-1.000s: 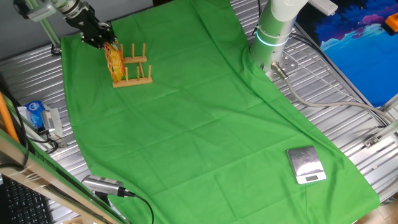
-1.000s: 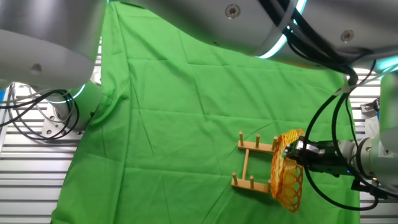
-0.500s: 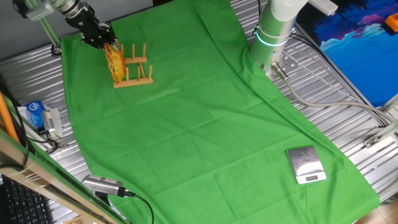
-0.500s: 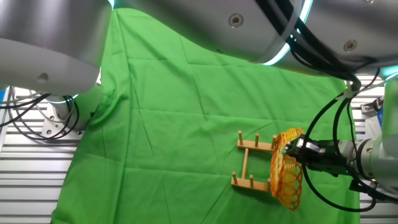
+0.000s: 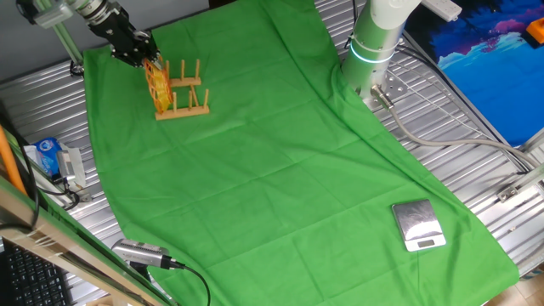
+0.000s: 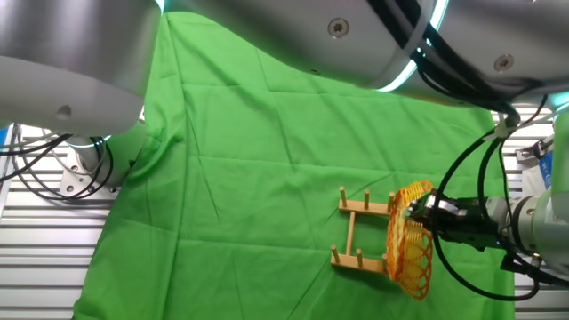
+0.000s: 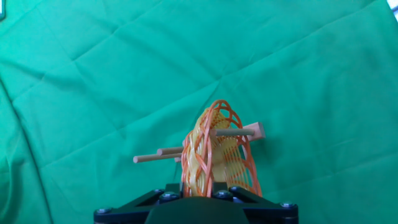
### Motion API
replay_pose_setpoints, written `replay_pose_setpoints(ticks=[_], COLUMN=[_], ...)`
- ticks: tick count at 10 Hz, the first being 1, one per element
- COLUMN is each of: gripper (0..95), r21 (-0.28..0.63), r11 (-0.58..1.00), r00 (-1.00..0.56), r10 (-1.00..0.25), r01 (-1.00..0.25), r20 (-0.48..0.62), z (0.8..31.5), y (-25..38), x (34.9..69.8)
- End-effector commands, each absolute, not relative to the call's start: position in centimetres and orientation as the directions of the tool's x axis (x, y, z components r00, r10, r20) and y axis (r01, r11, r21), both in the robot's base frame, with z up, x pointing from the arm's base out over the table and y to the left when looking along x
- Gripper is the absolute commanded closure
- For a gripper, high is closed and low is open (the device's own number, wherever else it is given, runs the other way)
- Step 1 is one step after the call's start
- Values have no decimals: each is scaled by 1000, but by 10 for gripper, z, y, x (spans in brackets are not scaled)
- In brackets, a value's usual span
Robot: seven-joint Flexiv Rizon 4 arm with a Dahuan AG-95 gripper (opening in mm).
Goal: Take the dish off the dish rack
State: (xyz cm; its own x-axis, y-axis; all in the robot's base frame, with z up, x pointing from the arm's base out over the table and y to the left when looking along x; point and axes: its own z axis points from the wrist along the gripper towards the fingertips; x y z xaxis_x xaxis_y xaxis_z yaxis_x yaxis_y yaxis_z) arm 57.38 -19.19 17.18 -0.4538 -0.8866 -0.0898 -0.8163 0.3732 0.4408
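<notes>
Green cloth (image 5: pixel 280 161), creased and spread over a ribbed metal table (image 5: pixel 442 161), fills the scene. In the hand view, nearest the lens, the black two-finger gripper (image 7: pixel 205 186) is seen at 6 o'clock, its fingers closed on the rim of the shallow oval woven wicker dish (image 7: pixel 217 152), yellow-orange and standing on edge. Just beyond it, the pegs of the small light-brown wooden dish rack (image 7: pixel 186 150) are seen, one crossing the weave, so the dish is judged still seated between the pegs. The grasp appears made; the lift clear of the rack and the setting down are left.

In one fixed view, a cable and a metal device lie at 7 o'clock, a small silver scale (image 5: pixel 418 224) at 4 o'clock, a blue-and-white carton (image 5: pixel 47 156) at 9 o'clock, and the rack at 11 o'clock. Farthest back, the arm's grey base (image 5: pixel 374 42) stands at 1 o'clock beside a blue painted panel (image 5: pixel 484 59).
</notes>
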Motion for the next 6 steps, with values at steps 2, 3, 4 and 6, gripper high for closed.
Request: replay_pose_setpoints(ticks=[2, 3, 4, 6], gripper=[760, 760, 760, 760], r21=[447, 449, 449, 447], r11=[379, 381, 382, 382], r00=[-464, -466, -468, -466], r10=[-881, -880, -879, -880], r01=[-810, -808, -808, -809], r20=[-93, -94, -93, -91], z=[174, 174, 175, 176], y=[-191, -191, -190, -190], x=[574, 574, 573, 573])
